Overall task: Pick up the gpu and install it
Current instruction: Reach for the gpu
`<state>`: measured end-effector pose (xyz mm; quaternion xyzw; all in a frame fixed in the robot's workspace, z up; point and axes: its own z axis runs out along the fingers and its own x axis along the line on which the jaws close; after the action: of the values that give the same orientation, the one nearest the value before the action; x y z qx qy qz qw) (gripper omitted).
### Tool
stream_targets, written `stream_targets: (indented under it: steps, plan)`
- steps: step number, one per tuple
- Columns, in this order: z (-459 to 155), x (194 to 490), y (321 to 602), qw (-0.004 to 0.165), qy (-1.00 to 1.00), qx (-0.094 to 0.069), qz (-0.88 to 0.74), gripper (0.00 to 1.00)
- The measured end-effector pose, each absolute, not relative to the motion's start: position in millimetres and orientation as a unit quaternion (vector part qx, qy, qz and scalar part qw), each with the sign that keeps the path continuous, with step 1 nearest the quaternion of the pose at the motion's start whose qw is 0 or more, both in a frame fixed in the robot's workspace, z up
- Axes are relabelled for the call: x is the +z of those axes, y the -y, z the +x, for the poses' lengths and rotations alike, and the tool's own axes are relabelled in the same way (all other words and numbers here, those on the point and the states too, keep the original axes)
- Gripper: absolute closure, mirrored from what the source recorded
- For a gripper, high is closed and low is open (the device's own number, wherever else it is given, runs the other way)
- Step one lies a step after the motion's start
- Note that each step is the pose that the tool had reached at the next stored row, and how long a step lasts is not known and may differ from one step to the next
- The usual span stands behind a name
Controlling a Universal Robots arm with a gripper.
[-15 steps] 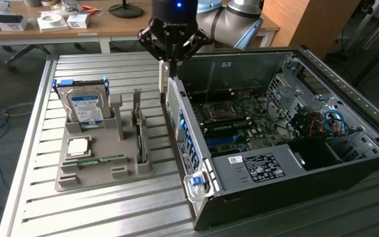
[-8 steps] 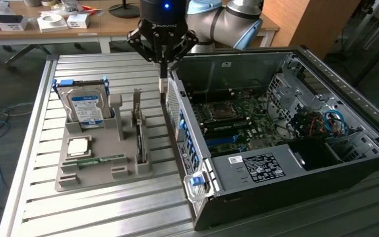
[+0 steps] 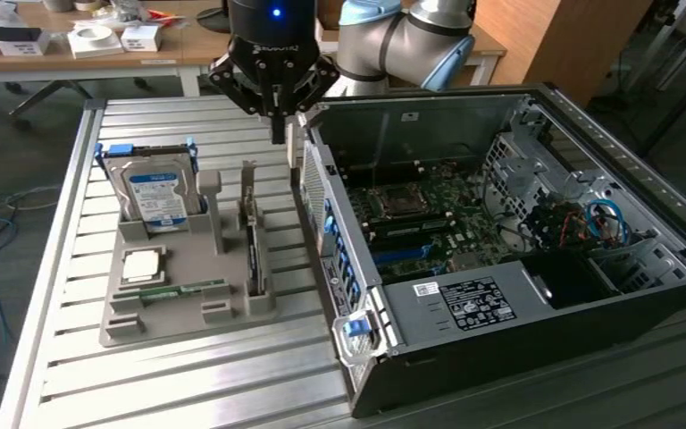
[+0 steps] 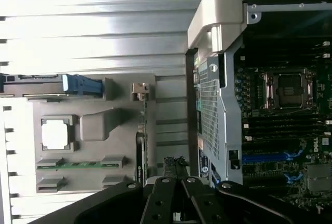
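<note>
Exterior view: I have the black gripper [image 3: 280, 134] hanging with its fingers pressed together, closed on themselves and gripping no part. They hover above the strip of slatted aluminium table [image 3: 200, 384] between the parts holder and the computer.

The gpu [image 3: 251, 234], a thin dark expansion card with a silver bracket at one end, stands on edge in a slot of the grey moulded plastic holder [image 3: 164, 320]. It sits below the fingertips, a little toward the exterior view's left of them, and well apart from them. Further out on that side of the fingers a silver hard drive with a blue label [image 3: 156, 192] stands upright in the same holder. A square silver processor chip [image 3: 143, 265] and a narrow green memory stick [image 3: 182, 289] lie flat in front of the drive.

On the other side of the fingers, close by, is the open black computer case [image 3: 629, 152]. It lies on its side with the green motherboard [image 3: 463, 223] exposed.

Wrist view: I am looking down past the gripper [image 4: 175, 163], its dark fingertips meeting in the middle. The gpu [image 4: 141, 154] shows edge-on just beside the fingertips, not touching them, seated in the holder [image 4: 129, 130]. Beyond it lie the processor chip [image 4: 55, 134], the memory stick [image 4: 78, 164] and the hard drive [image 4: 46, 86]. The perforated rear wall of the case [image 4: 218, 94] runs along the fingers' far side, with the motherboard [image 4: 290, 130] behind it.
</note>
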<state>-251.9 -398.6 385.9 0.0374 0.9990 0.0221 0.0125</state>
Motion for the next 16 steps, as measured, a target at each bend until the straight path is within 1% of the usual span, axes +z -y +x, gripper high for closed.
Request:
stream_targets:
  steps: [11, 16]
  plan:
    - [-277, 384, 399, 0.013, -0.999, 0.022, 0.037, 0.89]
    - [-278, 383, 399, 0.012, -0.999, 0.022, 0.037, 0.89]
